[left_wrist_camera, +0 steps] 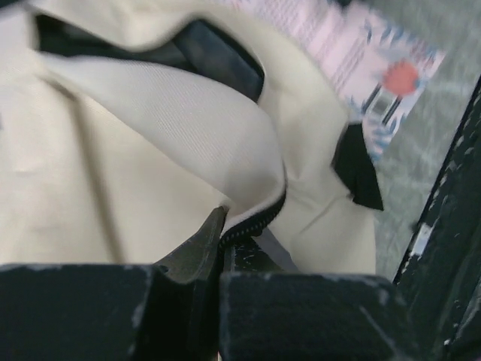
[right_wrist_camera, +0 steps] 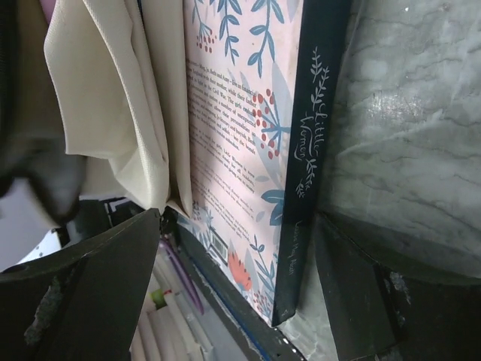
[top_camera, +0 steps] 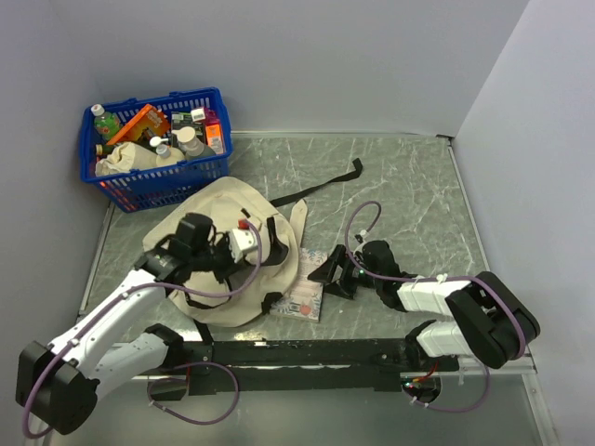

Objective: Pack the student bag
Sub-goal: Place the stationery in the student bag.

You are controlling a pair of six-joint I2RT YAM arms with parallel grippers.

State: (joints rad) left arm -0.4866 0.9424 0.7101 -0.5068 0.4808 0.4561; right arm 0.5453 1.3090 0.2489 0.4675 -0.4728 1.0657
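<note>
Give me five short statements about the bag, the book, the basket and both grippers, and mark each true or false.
1. The left gripper is shut on the student bag, pinching its fabric by the zipper. True.
2. The right gripper is clamped shut on the book. False: its jaws stand open, with the book's end between them.
3. The blue basket at the far left of the table holds bottles. True.
4. The book is fully inside the bag. False: it lies on the table, with one edge under the bag's fabric.
5. The book's spine is white. False: it is dark and reads Little Women.
</note>
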